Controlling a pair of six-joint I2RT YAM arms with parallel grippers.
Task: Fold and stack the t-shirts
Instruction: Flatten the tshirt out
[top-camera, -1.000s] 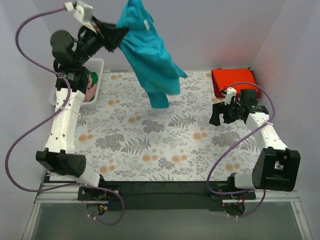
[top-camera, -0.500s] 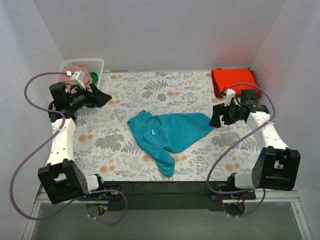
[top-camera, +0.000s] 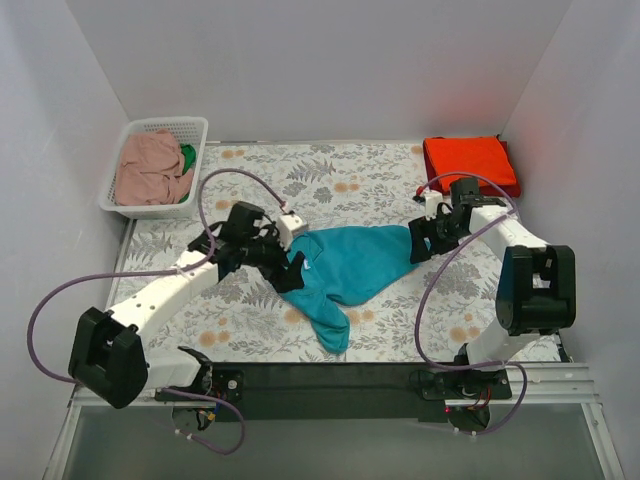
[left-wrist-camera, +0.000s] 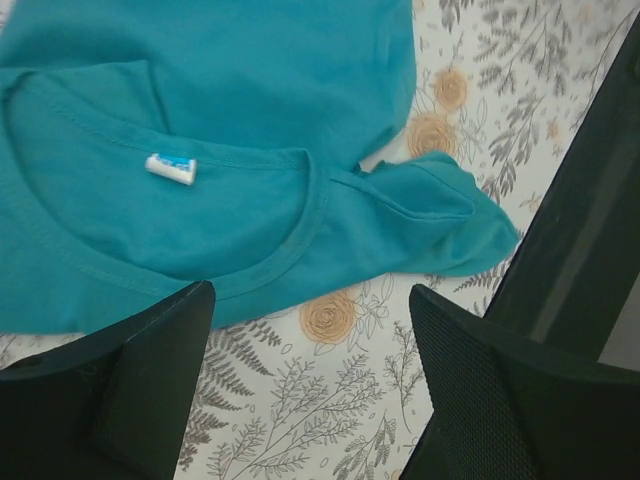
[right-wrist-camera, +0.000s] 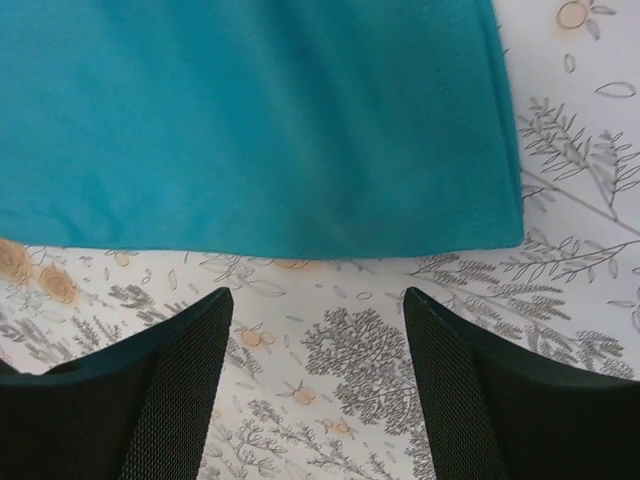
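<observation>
A teal-blue t-shirt (top-camera: 355, 262) lies crumpled in the middle of the floral cloth, collar to the left and one sleeve trailing toward the near edge. My left gripper (top-camera: 290, 270) hangs open just off the collar side. In the left wrist view the neckline and its white label (left-wrist-camera: 170, 168) lie just ahead of the open left gripper (left-wrist-camera: 310, 305), which holds nothing. My right gripper (top-camera: 420, 240) is open at the shirt's right end; the teal hem (right-wrist-camera: 250, 120) lies just ahead of it (right-wrist-camera: 318, 300). An orange-red t-shirt (top-camera: 468, 162) lies folded at the back right. A dusty pink t-shirt (top-camera: 148, 172) and a bit of green (top-camera: 188, 156) sit in the basket.
The white lattice basket (top-camera: 165, 123) stands at the back left corner. White walls close in the back and both sides. The floral table cloth (top-camera: 240, 310) shows bare at the near left and near right of the teal shirt.
The teal shirt, held high at the back by my left gripper, dropped onto the table. The left gripper opened and swung down to the collar. The right gripper moved down to the hem.
</observation>
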